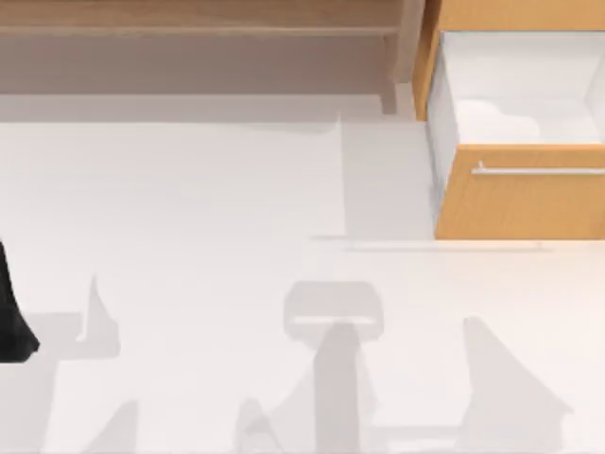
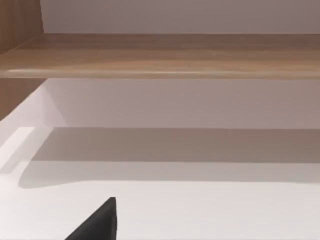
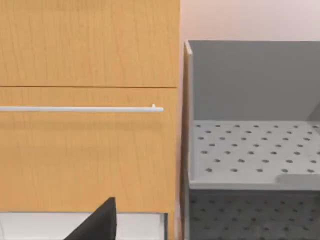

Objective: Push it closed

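Drawer (image 1: pixel 520 194) sits pulled open at the upper right of the top view, white walls exposed beside the shelf unit (image 1: pixel 198 28). Left arm (image 1: pixel 14 317) rests at the left edge; neither claw's state can be told.

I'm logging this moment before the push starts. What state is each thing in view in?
drawer: pulled out from its cabinet, white inside showing, nothing seen in it.
handle: horizontal on the drawer front, nothing touching it.
shelf unit: standing at the table's far edge, board bare.
left arm: at the table's left edge, away from the drawer.
perforated grey rack: beside the orange cabinet, shelves bare.
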